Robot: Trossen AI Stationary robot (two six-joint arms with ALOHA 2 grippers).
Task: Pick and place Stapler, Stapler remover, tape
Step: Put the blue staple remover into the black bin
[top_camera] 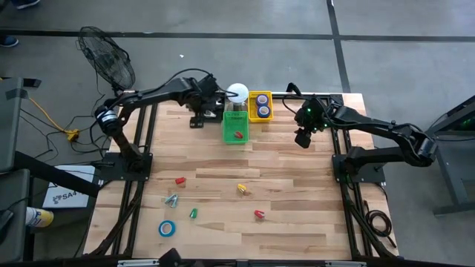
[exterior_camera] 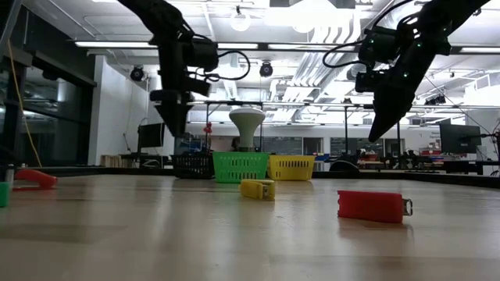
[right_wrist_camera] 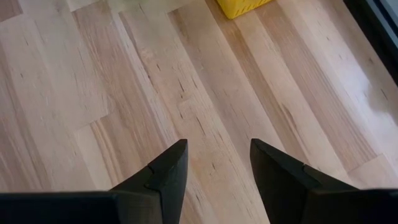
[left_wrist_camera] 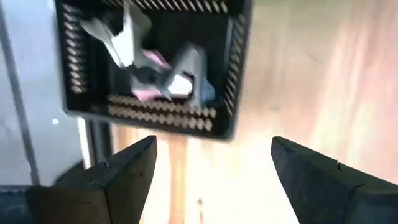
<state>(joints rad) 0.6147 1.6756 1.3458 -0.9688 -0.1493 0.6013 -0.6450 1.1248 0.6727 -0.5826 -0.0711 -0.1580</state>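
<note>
Left jaws [left_wrist_camera: 211, 171]: spread wide with nothing between them, hanging over the far left part of the table [top_camera: 297, 222]; in the high view they [top_camera: 199, 119] sit just beside the green basket.
Right jaws [right_wrist_camera: 214, 165]: parted and empty above bare wood; in the high view they [top_camera: 303, 139] are at the far right, near the yellow basket.
Black basket [left_wrist_camera: 149, 68]: only the left wrist view looks into it, showing grey and pink tools piled inside; what kind they are cannot be told. From above the arm covers it, and in the low view it [exterior_camera: 193, 165] shows as a dark side wall.
Green basket [top_camera: 236, 127]: one small red item lies in it, seen only from above.
Yellow basket [top_camera: 260, 106]: two blue tape rolls [top_camera: 262, 104] inside, seen only from above; the right wrist view catches just a corner of this basket [right_wrist_camera: 244, 7].
White jar [top_camera: 237, 91]: one, behind the green basket; it rises above the baskets in the low view [exterior_camera: 248, 125].
Loose tape roll [top_camera: 167, 228]: one blue ring at the near left of the table, well apart from both jaws.
Small loose items: five on the near half, namely two red [top_camera: 179, 180], [top_camera: 259, 213] one yellow [top_camera: 242, 188], one green [top_camera: 193, 213], one grey-green [top_camera: 171, 199]; all well apart from both jaws.
Low view extras: the yellow item [exterior_camera: 258, 188] and a red one [exterior_camera: 373, 205] lie flat on the wood, arms raised above them.
</note>
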